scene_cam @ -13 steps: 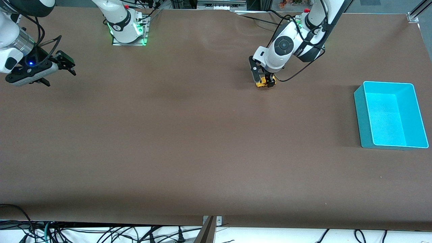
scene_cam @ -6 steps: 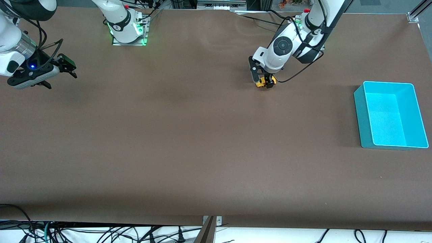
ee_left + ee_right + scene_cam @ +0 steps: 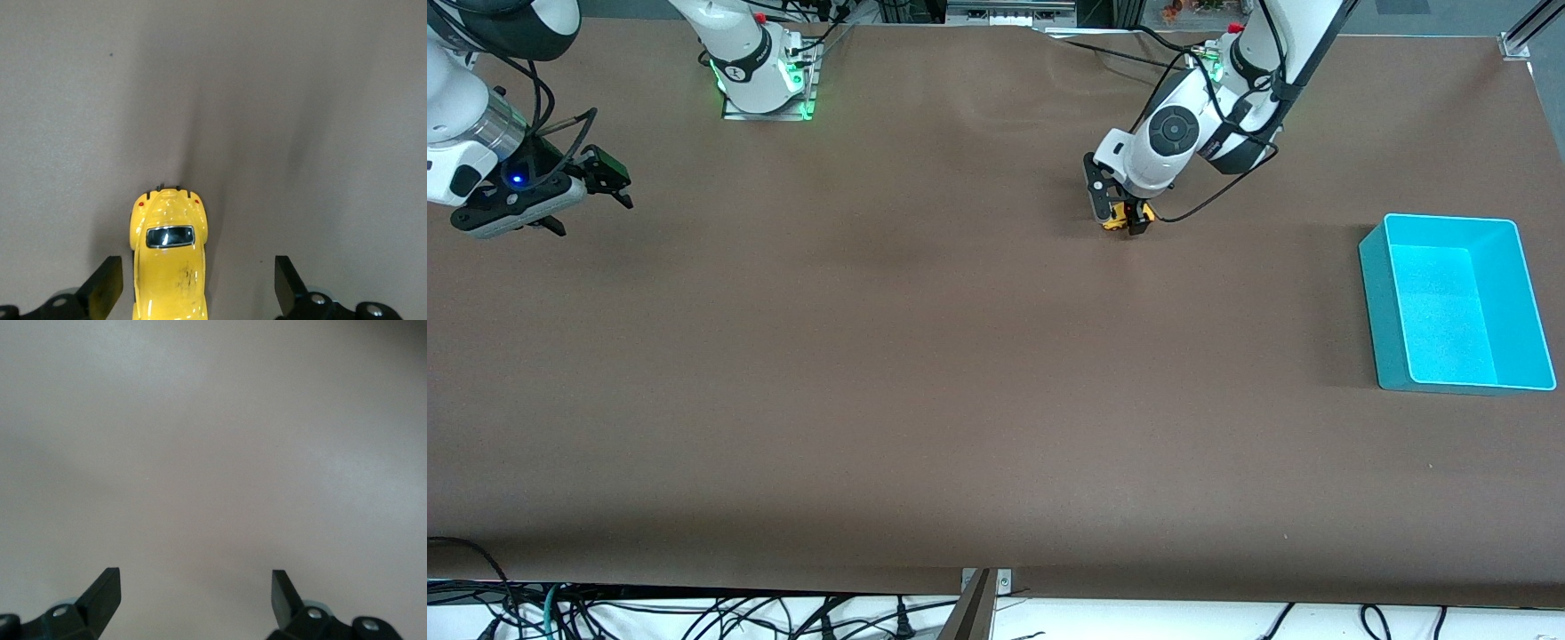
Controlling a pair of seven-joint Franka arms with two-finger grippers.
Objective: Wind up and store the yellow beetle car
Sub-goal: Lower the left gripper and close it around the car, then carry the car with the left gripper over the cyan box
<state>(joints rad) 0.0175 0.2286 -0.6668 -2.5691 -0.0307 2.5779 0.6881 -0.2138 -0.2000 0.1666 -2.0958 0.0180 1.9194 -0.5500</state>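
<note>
Left hand (image 3: 1120, 216), fingers spread, has settled lower around the yellow beetle car (image 3: 1115, 218), ready to grip; right hand (image 3: 609, 182) waits open.

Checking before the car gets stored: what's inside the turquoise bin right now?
Nothing: the turquoise bin shows only its bare floor. The yellow beetle car sits on the table between the left gripper's open fingers. No part of the bin's inside is covered.

brown table (image 3: 925, 356), cables (image 3: 694, 613) below
</note>
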